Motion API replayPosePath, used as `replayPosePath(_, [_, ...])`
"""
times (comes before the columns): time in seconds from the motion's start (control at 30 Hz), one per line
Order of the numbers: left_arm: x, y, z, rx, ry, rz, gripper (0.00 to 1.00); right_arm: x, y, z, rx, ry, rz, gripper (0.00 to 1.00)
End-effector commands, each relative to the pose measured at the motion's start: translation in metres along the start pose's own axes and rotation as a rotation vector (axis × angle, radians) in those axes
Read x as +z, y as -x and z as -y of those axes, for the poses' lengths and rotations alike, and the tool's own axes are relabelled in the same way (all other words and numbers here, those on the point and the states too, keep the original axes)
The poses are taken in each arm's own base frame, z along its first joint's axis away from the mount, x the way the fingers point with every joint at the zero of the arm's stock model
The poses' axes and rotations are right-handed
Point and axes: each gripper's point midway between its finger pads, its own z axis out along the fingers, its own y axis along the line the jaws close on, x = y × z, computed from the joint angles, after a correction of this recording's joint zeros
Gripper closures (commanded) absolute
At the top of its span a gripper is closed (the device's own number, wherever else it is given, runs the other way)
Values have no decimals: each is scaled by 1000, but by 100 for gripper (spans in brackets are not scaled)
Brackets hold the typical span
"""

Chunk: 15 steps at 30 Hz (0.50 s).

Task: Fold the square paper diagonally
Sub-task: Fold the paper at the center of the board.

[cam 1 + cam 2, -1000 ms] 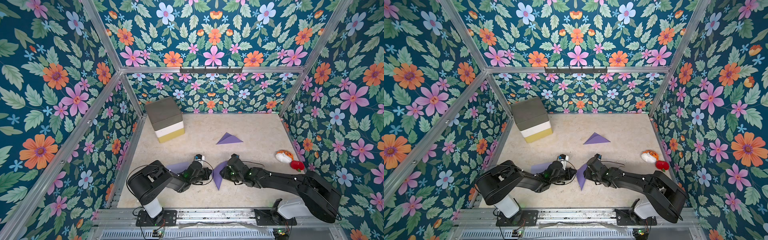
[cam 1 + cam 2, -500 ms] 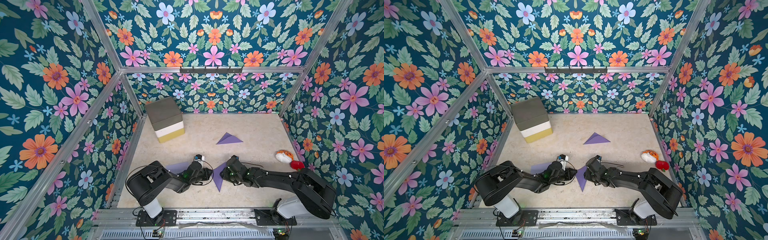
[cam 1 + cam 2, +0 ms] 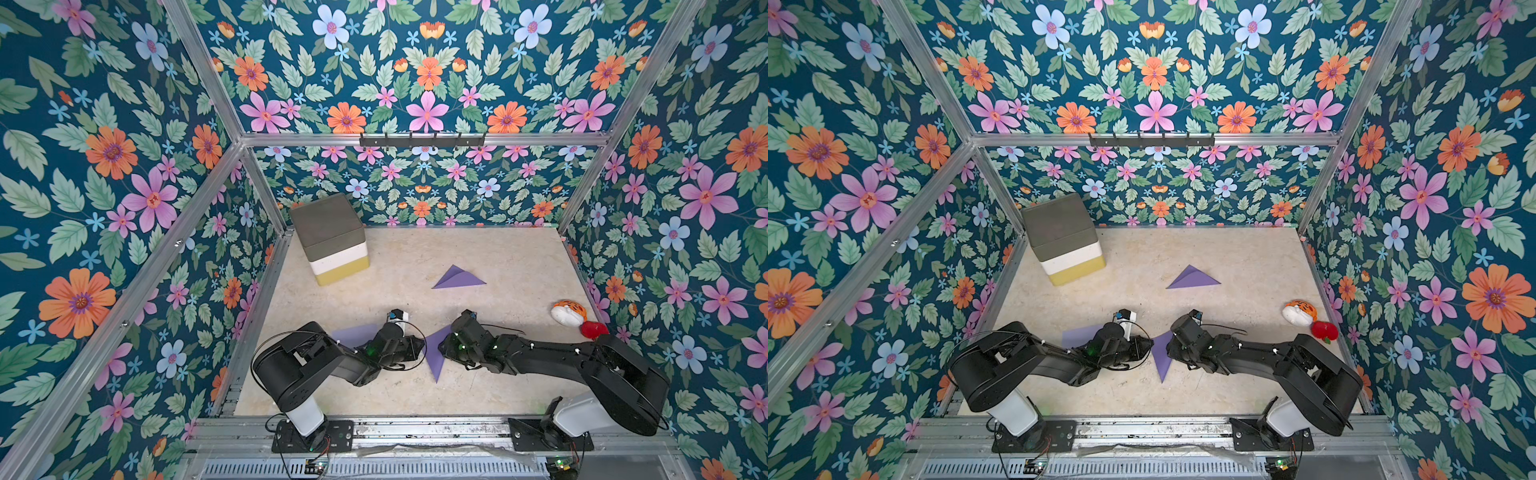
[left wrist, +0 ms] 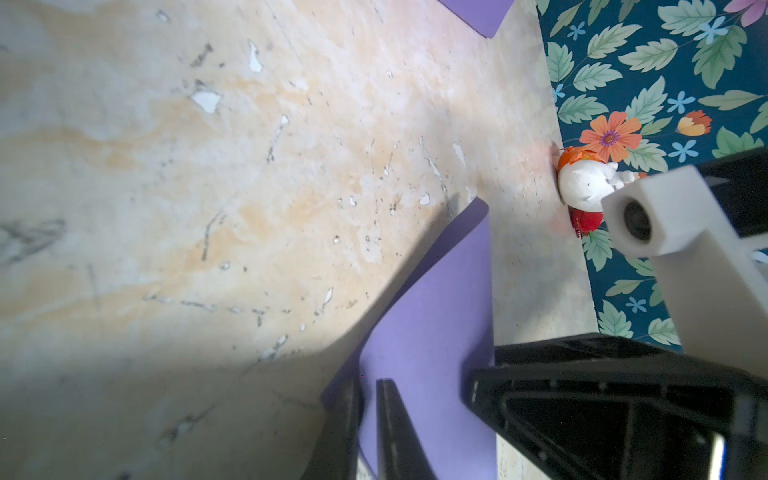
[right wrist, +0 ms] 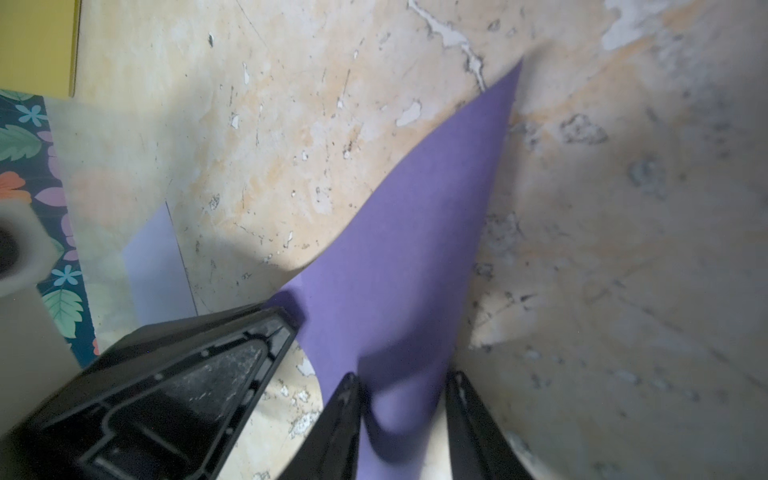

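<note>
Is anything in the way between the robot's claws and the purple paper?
No, nothing visible. The left gripper and right gripper are both right at the purple paper, which lies between them.

flat purple sheet (image 3: pixel 353 334) half hidden under left arm, fingers (image 5: pixel 340 419) cut off by frame edge

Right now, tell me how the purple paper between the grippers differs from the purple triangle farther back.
The paper between the grippers is bowed up off the table, both grippers at its edges; the far triangle lies alone, touched by nothing. The near one points its long tip toward the robot's base; the far one spreads sideways, with a visible crease. Both are the same purple.
</note>
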Motion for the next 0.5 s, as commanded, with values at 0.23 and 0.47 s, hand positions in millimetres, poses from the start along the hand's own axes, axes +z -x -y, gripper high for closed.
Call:
replayPosePath(0.23, [-4,-31,-41,-11,162,-116,90,1,-5,7,-13,-22,-16,62])
replayPosePath(0.47, [-5,-32,-43,-8,168,-122,95,0,-4,7,-22,-28,-13,61])
